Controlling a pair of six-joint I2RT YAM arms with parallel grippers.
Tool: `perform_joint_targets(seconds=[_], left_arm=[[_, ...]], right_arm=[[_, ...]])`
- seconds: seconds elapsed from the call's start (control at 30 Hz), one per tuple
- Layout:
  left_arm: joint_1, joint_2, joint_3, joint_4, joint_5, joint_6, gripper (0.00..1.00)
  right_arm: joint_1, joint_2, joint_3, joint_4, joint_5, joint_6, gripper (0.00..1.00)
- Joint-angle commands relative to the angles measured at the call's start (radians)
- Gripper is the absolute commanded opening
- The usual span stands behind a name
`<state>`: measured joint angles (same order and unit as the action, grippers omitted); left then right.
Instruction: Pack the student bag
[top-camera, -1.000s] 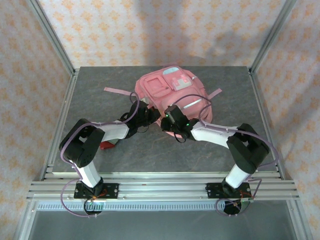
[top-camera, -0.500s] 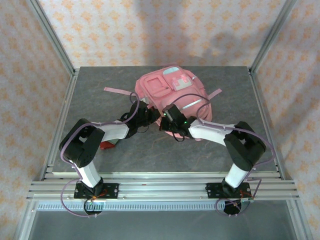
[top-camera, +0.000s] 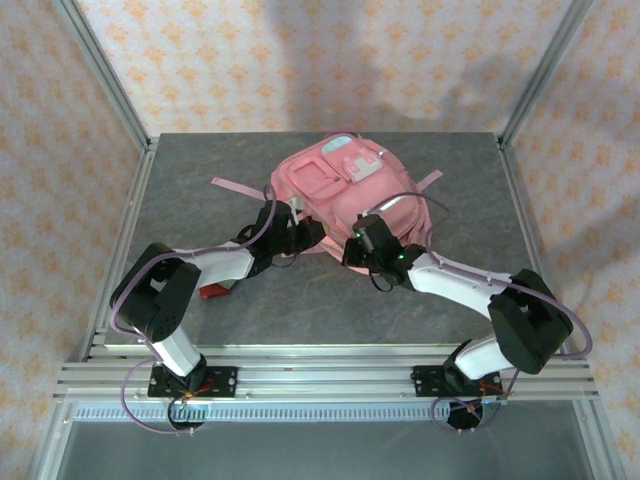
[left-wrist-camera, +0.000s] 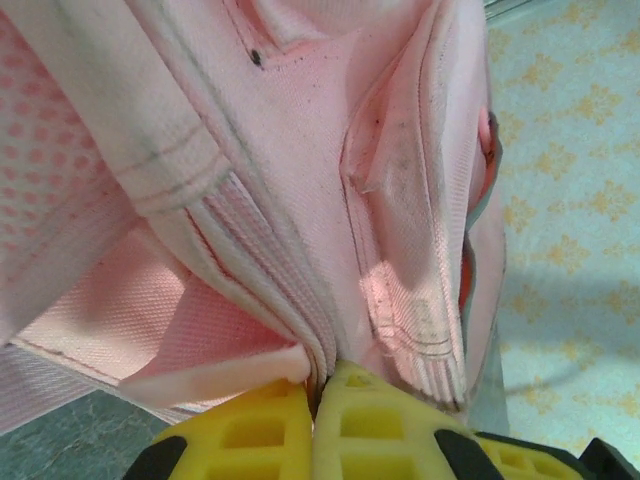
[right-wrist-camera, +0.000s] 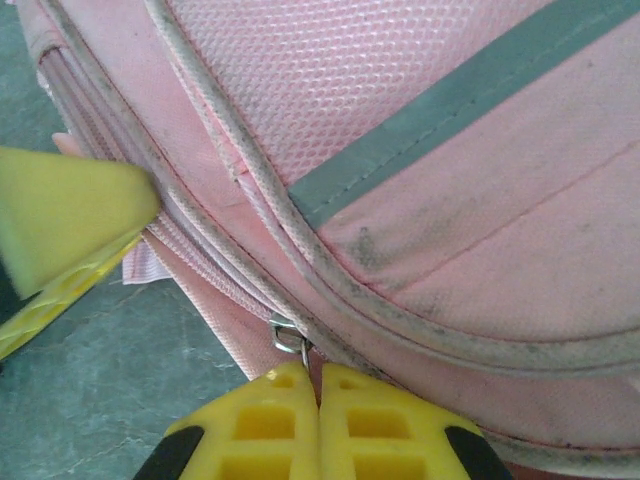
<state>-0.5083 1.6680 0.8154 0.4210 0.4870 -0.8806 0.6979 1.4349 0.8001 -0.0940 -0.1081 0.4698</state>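
Note:
The student bag, pink with a teal and white front patch, lies flat at the back middle of the table. My left gripper is at its near left edge, shut on a fold of pink webbing of the bag. The yellow jaws are pressed together on it. My right gripper is at the near edge of the bag, shut on the metal zip pull. A yellow finger of the left gripper shows beside the zip line.
A small red thing lies on the grey table under my left forearm. Pink straps trail out at the bag's left and right. Metal frame posts stand at the table's back corners.
My right gripper has moved right along the bag's near edge, holding the zip pull, and its arm has swung out to the right. The bag has shifted slightly right. The left gripper keeps its hold.

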Motion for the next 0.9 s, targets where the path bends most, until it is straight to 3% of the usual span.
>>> perform_joint_targets(seconds=[0.0, 0.07, 0.13, 0.3, 0.4, 0.47, 0.67, 0.87], left_arm=[[0.064, -0.05, -0.009, 0.016, -0.144, 0.026, 0.0], [0.056, -0.045, -0.012, 0.019, -0.144, 0.023, 0.18], [0.045, -0.038, -0.006, 0.015, -0.149, 0.029, 0.28], [0.033, -0.008, 0.015, 0.014, -0.175, 0.034, 0.44], [0.03, 0.019, 0.035, 0.011, -0.201, 0.049, 0.44], [0.031, 0.043, 0.055, -0.016, -0.23, 0.069, 0.38], [0.065, 0.138, 0.098, -0.062, -0.272, 0.086, 0.03], [0.094, 0.165, 0.12, -0.07, -0.276, 0.086, 0.0]], right_arm=[[-0.052, -0.061, -0.036, -0.21, 0.097, -0.022, 0.0], [-0.052, -0.103, -0.042, -0.158, 0.024, -0.026, 0.0], [-0.052, -0.117, -0.018, -0.156, -0.025, -0.014, 0.0], [-0.05, -0.082, 0.057, -0.241, -0.01, -0.03, 0.0], [-0.051, -0.082, 0.034, -0.246, 0.006, -0.036, 0.0], [-0.051, -0.082, 0.015, -0.263, 0.03, -0.034, 0.0], [-0.063, -0.089, -0.064, -0.332, 0.209, -0.002, 0.0], [-0.099, -0.111, -0.112, -0.362, 0.359, 0.035, 0.0]])
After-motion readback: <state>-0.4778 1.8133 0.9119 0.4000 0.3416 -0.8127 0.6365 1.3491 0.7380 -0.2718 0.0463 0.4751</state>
